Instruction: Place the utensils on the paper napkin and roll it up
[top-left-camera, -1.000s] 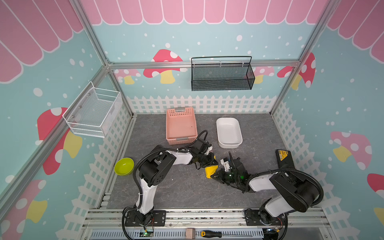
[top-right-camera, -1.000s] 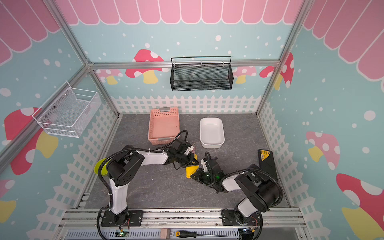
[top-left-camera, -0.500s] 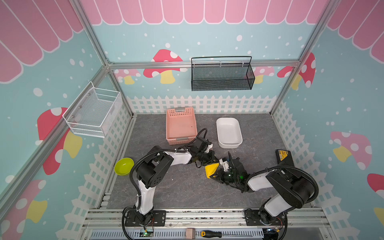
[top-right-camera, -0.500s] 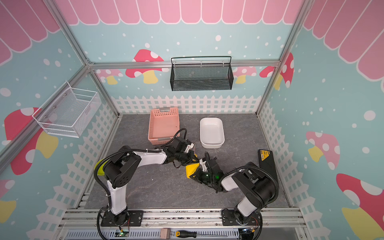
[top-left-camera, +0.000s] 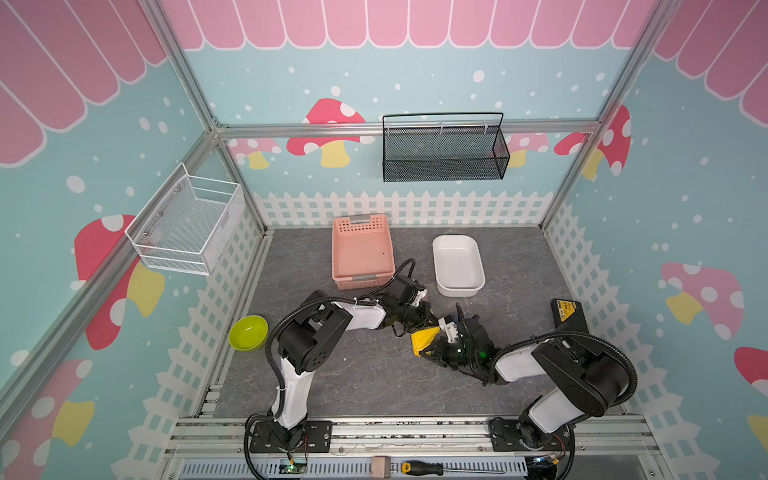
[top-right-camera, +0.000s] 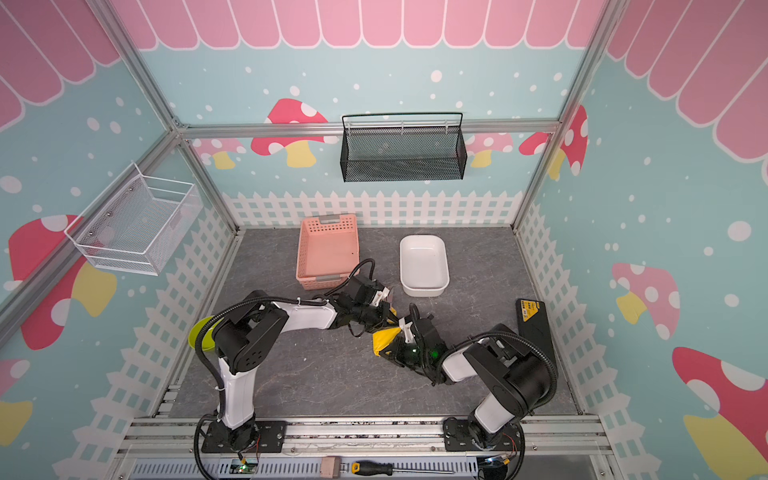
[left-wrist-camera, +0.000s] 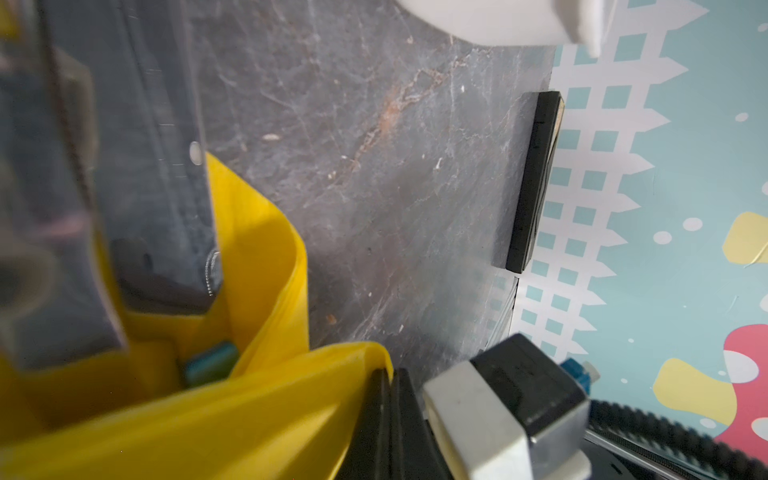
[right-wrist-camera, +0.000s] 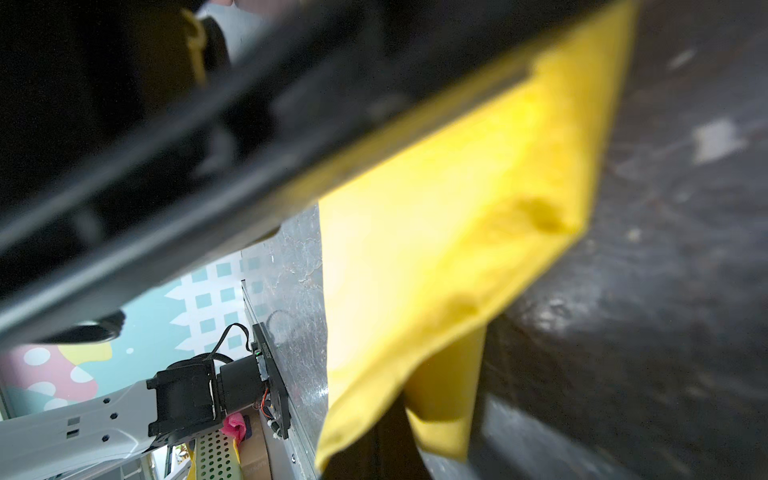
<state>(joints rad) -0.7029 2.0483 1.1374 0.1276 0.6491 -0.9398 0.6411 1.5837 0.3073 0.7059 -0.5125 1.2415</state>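
The yellow paper napkin (top-left-camera: 423, 338) (top-right-camera: 383, 338) is a small folded bundle at mid-table, held between both grippers. My left gripper (top-left-camera: 430, 323) (left-wrist-camera: 390, 374) comes in from the far-left side, its black fingers shut on a napkin (left-wrist-camera: 257, 415) edge. My right gripper (top-left-camera: 434, 352) (right-wrist-camera: 390, 424) comes in from the near right and is shut on another part of the napkin (right-wrist-camera: 457, 249). Of the utensils, only a teal handle end (left-wrist-camera: 210, 365) shows inside the fold. The rest of them is hidden.
A pink basket (top-left-camera: 363, 253) and a white dish (top-left-camera: 457, 266) stand behind the grippers. A lime-green bowl (top-left-camera: 248, 332) sits at the left fence, a black box (top-left-camera: 567, 318) at the right. A screwdriver (top-left-camera: 428, 468) lies on the front rail.
Both grippers stay shut on the napkin bundle, which has barely moved. The left arm's elbow is in about the same place.
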